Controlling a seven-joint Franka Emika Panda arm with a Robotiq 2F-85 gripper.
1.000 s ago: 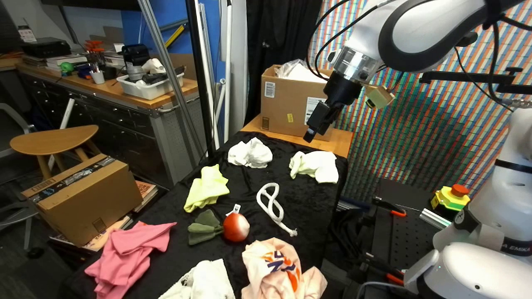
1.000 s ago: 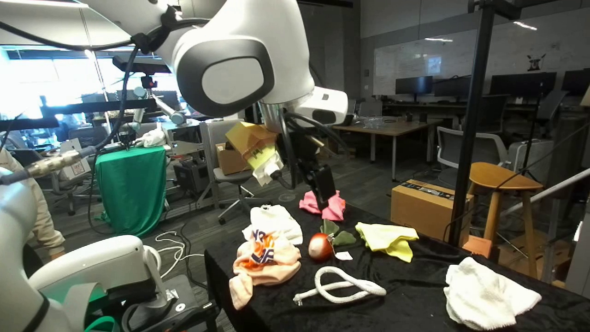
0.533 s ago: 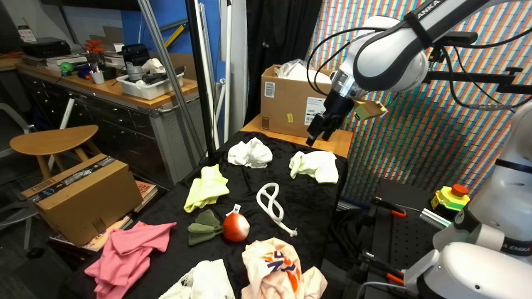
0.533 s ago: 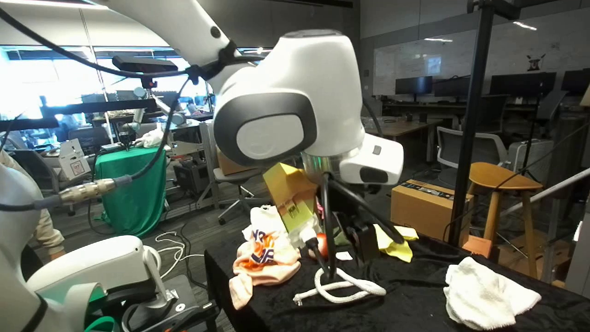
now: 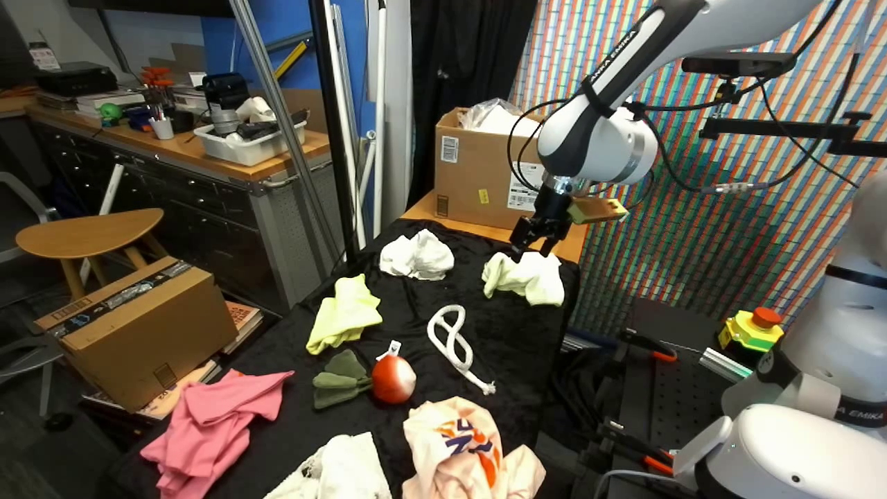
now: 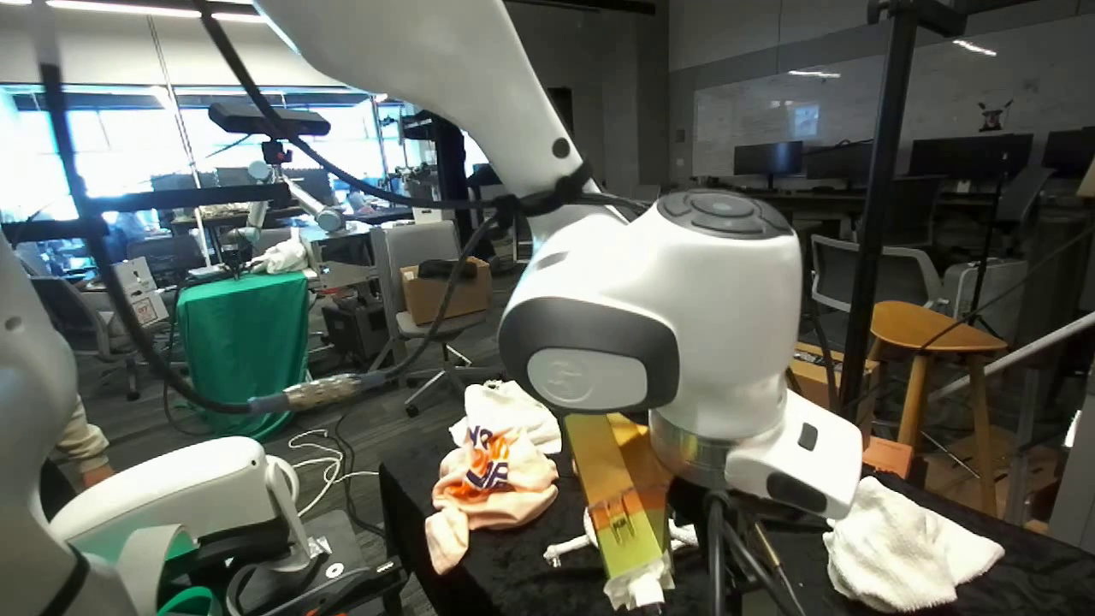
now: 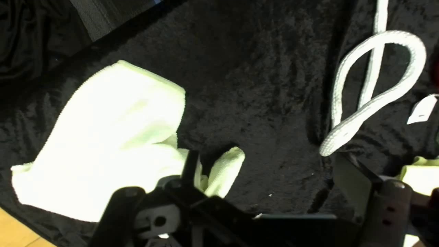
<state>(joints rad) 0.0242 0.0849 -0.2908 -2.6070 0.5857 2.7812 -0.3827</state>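
A soft, crumpled pale-yellow cloth with a stitched hem lies just below the pincer, mostly past one of its wide-spread fingers, on a velvety black-draped surface that also bears a looped, braided white rope.

Wrist view: the pale cloth on the black-covered table is overexposed, its folds largely washed out; the gripper above the table is dark and softly focused. In an exterior view, windows beyond the table burn out to white, whereas the dim whiteboard beyond it shows reflections; in an exterior view, the table's lime cloth is evenly lit.
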